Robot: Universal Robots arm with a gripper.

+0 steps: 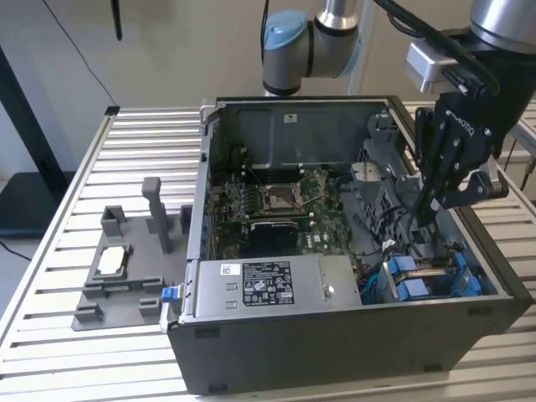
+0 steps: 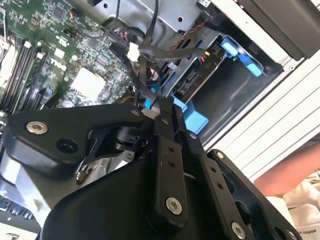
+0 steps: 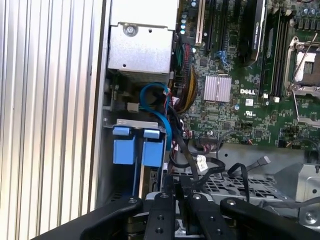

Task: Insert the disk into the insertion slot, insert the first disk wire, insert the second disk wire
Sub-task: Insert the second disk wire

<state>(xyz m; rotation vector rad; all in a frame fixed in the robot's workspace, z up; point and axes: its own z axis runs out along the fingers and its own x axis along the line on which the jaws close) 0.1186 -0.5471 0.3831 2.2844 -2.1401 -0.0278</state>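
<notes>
Inventory, one open computer case (image 1: 335,335) lying on a slatted metal counter (image 1: 84,167).

Inside the case: one green motherboard (image 1: 285,205) at centre; one long silver box with a black-and-white label (image 1: 268,285) along the near wall; one insertion slot (image 1: 431,276) with blue plastic edges in the lower right corner of the exterior view. Two blue tabs (image 3: 135,150) sit side by side at its end in the first wrist view. The disk (image 2: 192,82) lies in that slot, seen edge-on in the second wrist view between the blue bracket pieces. One blue cable (image 3: 157,107) loops above the slot. Black wires (image 3: 200,162), several, number not countable, trail across the grey tray beside it.

On the counter at the exterior view's left: one grey fixture plate (image 1: 126,268) with upright posts, carrying one small silver square chip (image 1: 113,261).

One arm (image 1: 314,38), entering from the top of the frame, its wrist bent downward over the right side of the case. One hand (image 1: 431,201), pointing down into the case just above the slot. In both wrist views its two black fingers (image 2: 165,117) stand close together, pinched on a black wire connector (image 2: 150,102); the wire runs on toward the disk. A sleeve (image 2: 295,170) shows at the right edge of the second wrist view.
</notes>
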